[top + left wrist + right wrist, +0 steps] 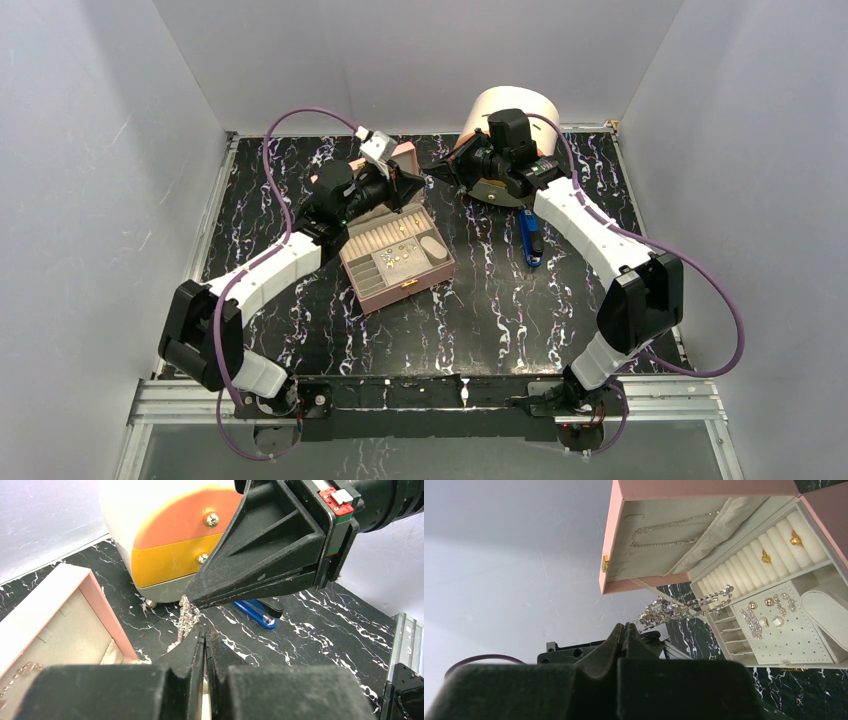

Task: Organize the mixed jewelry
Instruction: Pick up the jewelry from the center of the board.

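Observation:
A sparkling silver chain (187,617) (674,611) dangles from the tip of my right gripper (626,626) (438,172), which is shut on it above the table behind the pink jewelry box (405,290). My left gripper (205,630) (412,180) is shut tip to tip against the right one. The chain brushes the outer side of its left finger, and I cannot tell whether a link is pinched. Inside the box, gold rings (795,539) sit in the roll slots and small earrings (769,615) on the perforated pad. A thin necklace (674,527) lies in the lid.
A round white container with orange and yellow drawer fronts (165,540) (510,105) stands at the back right. A blue elongated object (530,238) (255,612) lies on the black marbled table right of the box. White walls close in both sides.

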### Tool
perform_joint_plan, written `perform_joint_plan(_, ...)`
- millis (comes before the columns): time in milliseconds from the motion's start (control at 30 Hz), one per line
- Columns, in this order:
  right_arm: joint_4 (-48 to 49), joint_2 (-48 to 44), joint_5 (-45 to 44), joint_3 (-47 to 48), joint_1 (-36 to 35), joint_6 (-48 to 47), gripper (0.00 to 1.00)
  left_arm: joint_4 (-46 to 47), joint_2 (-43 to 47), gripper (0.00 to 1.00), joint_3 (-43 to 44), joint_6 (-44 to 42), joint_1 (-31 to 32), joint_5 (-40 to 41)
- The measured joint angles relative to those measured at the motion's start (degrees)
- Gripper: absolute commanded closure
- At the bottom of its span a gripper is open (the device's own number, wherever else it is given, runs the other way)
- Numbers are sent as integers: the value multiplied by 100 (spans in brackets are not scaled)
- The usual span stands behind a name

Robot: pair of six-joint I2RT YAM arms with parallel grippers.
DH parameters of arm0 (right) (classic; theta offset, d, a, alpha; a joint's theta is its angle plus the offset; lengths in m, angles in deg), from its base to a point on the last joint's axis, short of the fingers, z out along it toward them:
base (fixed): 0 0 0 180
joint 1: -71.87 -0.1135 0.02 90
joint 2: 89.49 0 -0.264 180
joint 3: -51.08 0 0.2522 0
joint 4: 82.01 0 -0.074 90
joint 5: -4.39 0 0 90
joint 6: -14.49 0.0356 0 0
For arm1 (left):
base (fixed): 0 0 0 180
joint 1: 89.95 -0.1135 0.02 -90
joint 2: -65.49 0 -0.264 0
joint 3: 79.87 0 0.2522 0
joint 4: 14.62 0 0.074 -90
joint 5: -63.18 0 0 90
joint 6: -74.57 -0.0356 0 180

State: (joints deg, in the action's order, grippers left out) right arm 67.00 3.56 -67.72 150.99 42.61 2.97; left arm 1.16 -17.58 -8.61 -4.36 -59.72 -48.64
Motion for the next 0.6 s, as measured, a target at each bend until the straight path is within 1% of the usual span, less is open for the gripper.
perform_joint_plan(133,-20,0,0,0,0,-26,100,-24,0,100,0,-72,2,66)
perform_joint_plan(333,-70,0,4,0,0,-44,100,-256,42,100,0,-236,26,367)
perform_joint_plan(600,-81,105,13,76,-55,-76,100,-931,542,100,0,-433,26,946)
